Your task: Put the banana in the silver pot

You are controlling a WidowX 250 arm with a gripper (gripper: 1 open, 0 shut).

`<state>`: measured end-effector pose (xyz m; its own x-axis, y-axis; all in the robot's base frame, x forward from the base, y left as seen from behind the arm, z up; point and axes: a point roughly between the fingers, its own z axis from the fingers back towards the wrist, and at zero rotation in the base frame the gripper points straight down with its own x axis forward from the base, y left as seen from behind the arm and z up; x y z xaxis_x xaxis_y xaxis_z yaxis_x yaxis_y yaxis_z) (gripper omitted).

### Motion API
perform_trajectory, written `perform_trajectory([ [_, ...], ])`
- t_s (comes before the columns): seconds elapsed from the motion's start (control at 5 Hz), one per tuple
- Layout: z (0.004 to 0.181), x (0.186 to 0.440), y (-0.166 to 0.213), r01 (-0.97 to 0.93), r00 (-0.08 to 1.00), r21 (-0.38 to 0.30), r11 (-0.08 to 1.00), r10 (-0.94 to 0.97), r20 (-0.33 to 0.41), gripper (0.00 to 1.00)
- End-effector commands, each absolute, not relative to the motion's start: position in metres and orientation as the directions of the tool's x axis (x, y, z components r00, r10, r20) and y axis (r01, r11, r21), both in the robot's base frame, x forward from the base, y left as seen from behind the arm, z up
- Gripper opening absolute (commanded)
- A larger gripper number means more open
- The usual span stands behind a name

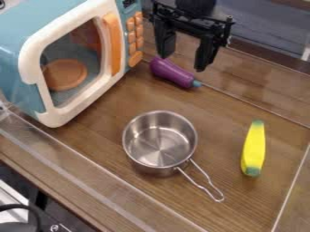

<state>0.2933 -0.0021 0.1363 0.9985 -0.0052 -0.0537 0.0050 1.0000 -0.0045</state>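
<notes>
The yellow banana (253,148) with green tips lies on the wooden table at the right, pointing roughly away from the camera. To its left sits the silver pot (160,142), round, shiny and empty, its thin wire handle running toward the front right. My black gripper (187,45) hangs at the back of the table, pointing down, its two fingers spread open with nothing between them. It is well behind both the pot and the banana, just above the purple toy.
A teal-and-white toy microwave (67,56) with its door closed fills the back left. A purple eggplant-like toy (173,72) lies beside it under the gripper. Clear low walls (72,172) border the table's front and left edges.
</notes>
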Motion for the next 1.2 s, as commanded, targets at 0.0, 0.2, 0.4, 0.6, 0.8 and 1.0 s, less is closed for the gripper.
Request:
perform_trajectory([
  [0.0,0.120,0.290,-0.010,0.006,0.995,-0.013,1.000,-0.007,-0.095,1.00],
  [0.2,0.103,0.286,-0.034,0.019,0.994,-0.033,0.999,-0.022,-0.103,1.00],
  [0.4,0.093,0.287,-0.055,0.016,0.996,-0.053,0.998,-0.020,-0.089,1.00],
  [0.6,0.086,0.289,-0.069,0.013,0.997,-0.068,0.998,-0.018,-0.070,1.00],
  [0.8,0.081,0.292,-0.078,-0.004,0.999,-0.078,0.997,-0.001,-0.054,1.00],
  [1.0,0.075,0.294,-0.084,-0.023,0.999,-0.088,0.996,0.019,-0.042,1.00],
])
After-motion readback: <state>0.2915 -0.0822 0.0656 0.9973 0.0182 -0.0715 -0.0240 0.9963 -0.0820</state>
